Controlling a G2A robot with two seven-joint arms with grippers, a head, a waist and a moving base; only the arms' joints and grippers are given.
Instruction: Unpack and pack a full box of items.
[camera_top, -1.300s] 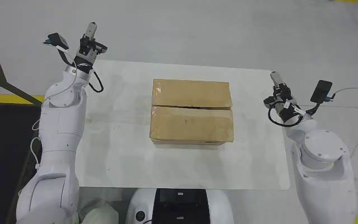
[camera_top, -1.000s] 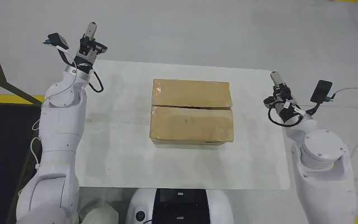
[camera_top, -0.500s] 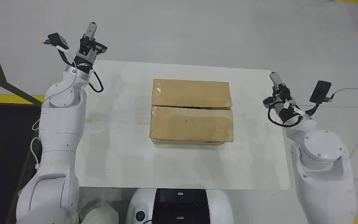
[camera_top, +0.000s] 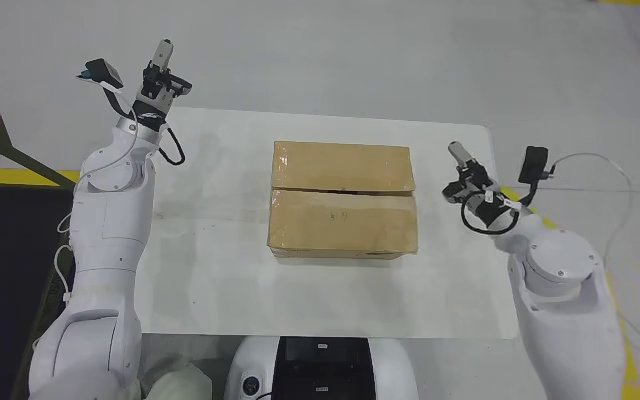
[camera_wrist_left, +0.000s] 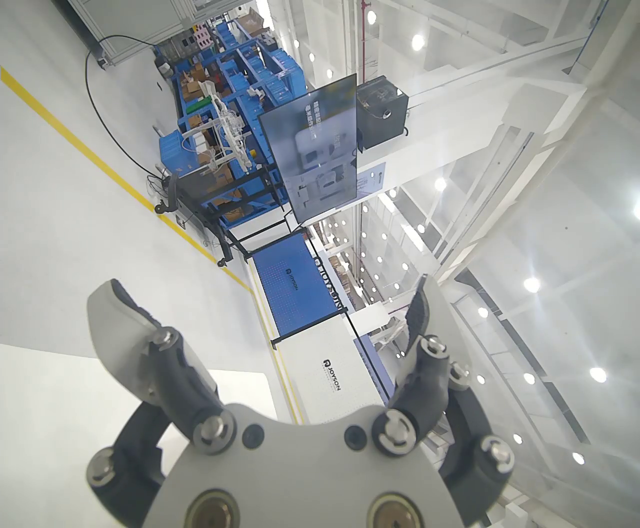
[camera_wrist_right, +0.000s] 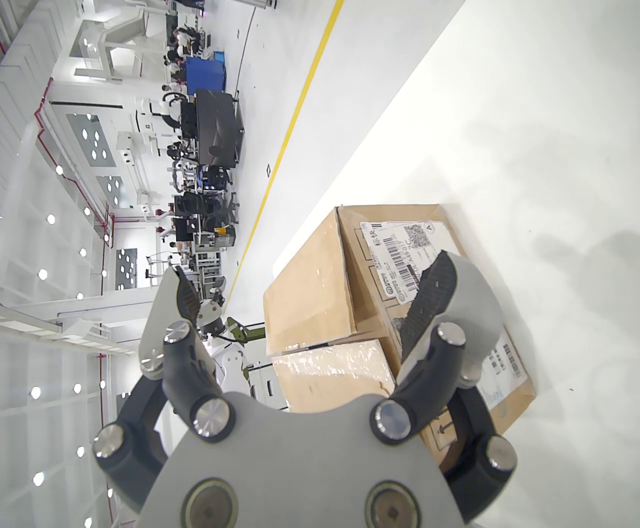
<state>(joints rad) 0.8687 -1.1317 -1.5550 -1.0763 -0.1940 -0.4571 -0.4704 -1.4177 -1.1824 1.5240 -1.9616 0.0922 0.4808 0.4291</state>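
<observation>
The right hand (camera_top: 455, 150) has its two fingers spread wide with nothing between them, the ribbed pads (camera_wrist_right: 425, 295) bare. It hangs just off the short, labelled end of the cardboard box (camera_top: 343, 200), near it but not touching. From this hand's own camera the box (camera_wrist_right: 315, 310) lies straight ahead and slightly below. Its two top flaps are shut and meet along a seam that runs away from the hand, and a glossy strip of tape shows on the nearer flap. That pose reads as lining up on the seam, since the flaps must be opened before anything can come out; unpacking has not yet started. The box rests flat on the white surface (camera_top: 220, 250), about midway between the two arms, probably so either one can reach inside. The left hand (camera_top: 163, 48) is well apart from the box, out by the surface's corner and pointed away from it. Its fingers (camera_wrist_left: 120, 310) are also spread and empty, apparently parked clear of the right arm's work.
</observation>
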